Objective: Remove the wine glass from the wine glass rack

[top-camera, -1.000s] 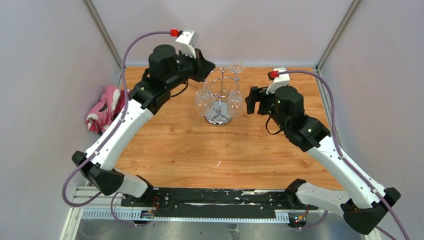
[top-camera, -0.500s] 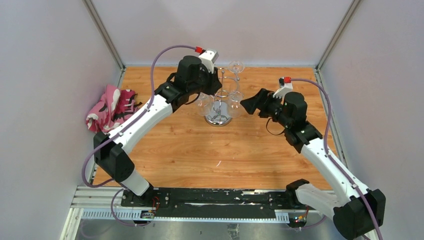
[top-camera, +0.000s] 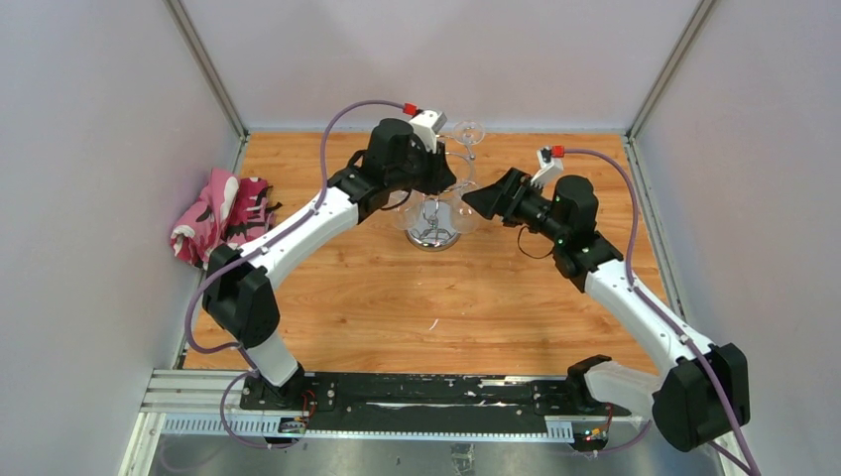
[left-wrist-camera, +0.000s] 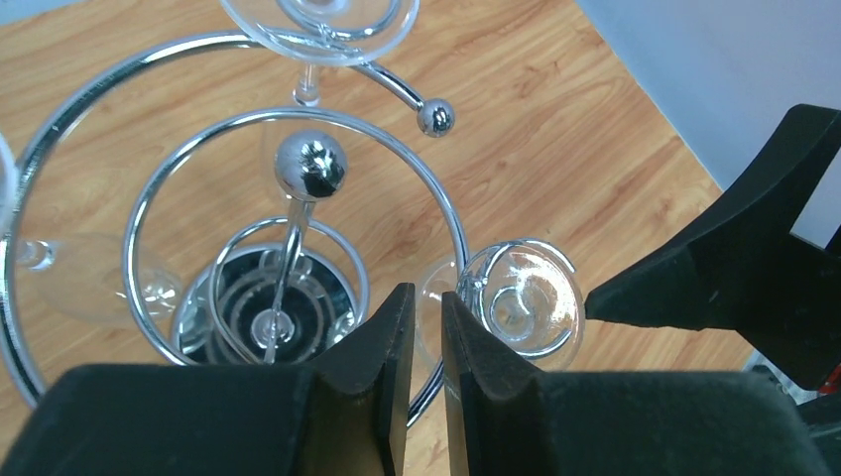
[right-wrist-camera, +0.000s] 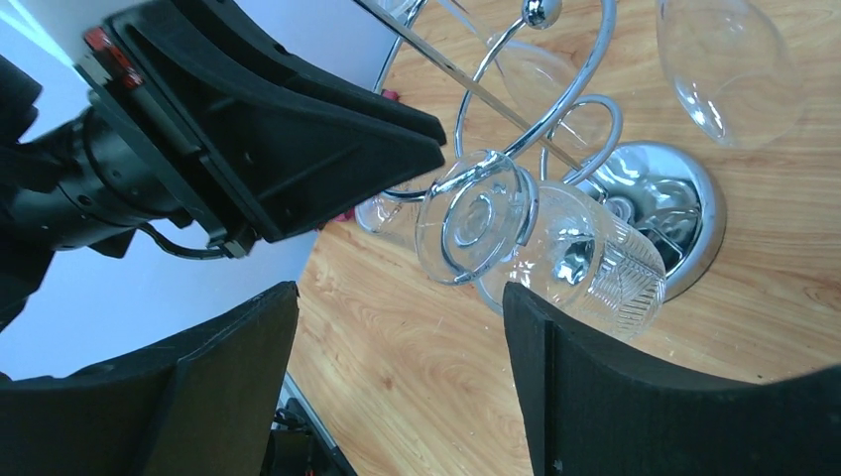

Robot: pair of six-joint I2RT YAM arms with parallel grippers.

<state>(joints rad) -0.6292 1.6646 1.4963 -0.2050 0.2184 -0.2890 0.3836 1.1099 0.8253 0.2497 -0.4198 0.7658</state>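
Observation:
The wine glass rack (top-camera: 433, 236) is a chrome wire stand at the table's back middle. Its ring and ball-topped post (left-wrist-camera: 309, 165) show in the left wrist view. A clear wine glass (right-wrist-camera: 585, 260) hangs upside down by its foot (left-wrist-camera: 521, 297) on the rack's right loop; it also shows in the top view (top-camera: 464, 214). My left gripper (left-wrist-camera: 424, 327) hovers over the rack's ring, jaws shut to a thin slit with nothing clearly between them. My right gripper (right-wrist-camera: 397, 377) is wide open just right of that glass, not touching it.
Two more glasses hang on the rack, one at the back (top-camera: 468, 132) and one on the left (left-wrist-camera: 89, 283). A pink patterned cloth (top-camera: 220, 213) lies at the table's left edge. Grey walls close in the table on three sides.
My left arm has swung right, from behind and left of the rack to over its top. My right gripper has turned and reached left toward the glass on the right loop.

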